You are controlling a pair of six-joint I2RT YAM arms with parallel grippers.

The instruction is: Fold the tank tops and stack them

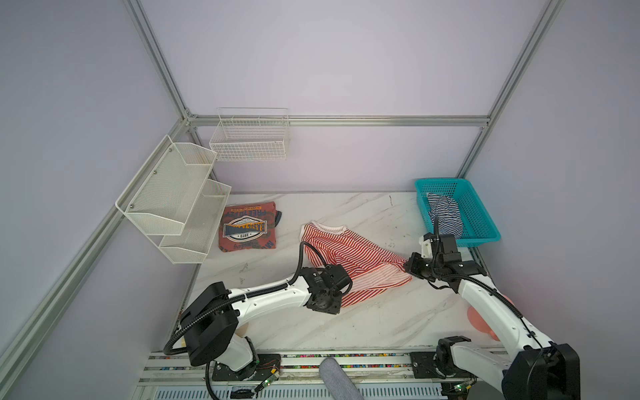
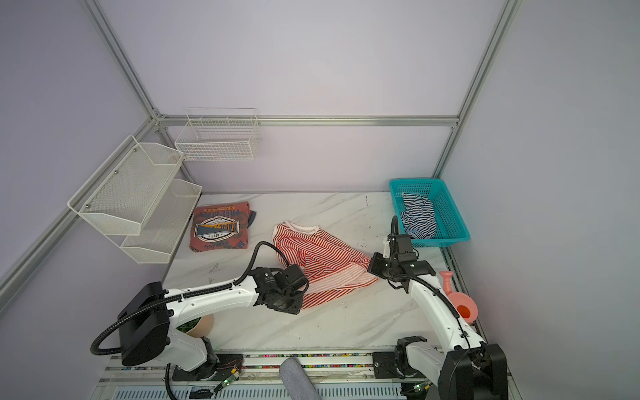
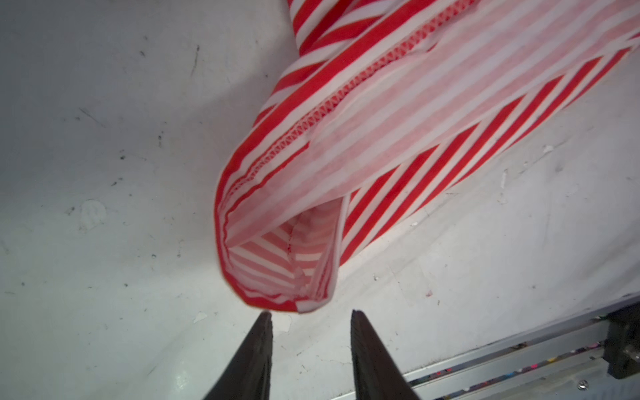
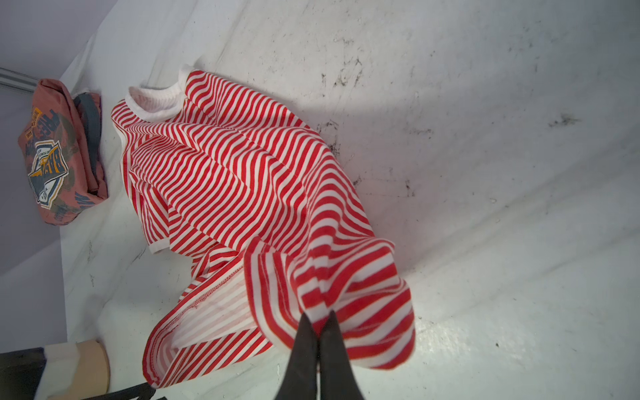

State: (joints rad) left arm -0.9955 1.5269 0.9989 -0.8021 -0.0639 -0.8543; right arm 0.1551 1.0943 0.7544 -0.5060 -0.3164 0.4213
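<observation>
The right end effector (image 4: 318, 316) pinches the hem of the red top (image 4: 225, 166) to pull it flat; the left end effector (image 3: 311, 313), half open and empty, sits by the other corner

You count two tank tops (red-striped top (image 1: 346, 249), navy-striped top (image 1: 445, 214)), one rust-red garment (image 1: 246, 227), one teal basket (image 1: 479, 218), one wire rack (image 1: 249, 142), one mesh shelf (image 1: 166, 194).

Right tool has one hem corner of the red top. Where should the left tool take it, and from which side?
Probably the free hem corner of the red top, the rolled fold just ahead of the open left tool. Come straight on, low over the table: the fold's tip faces the gap. The right tool holds the other corner.
</observation>
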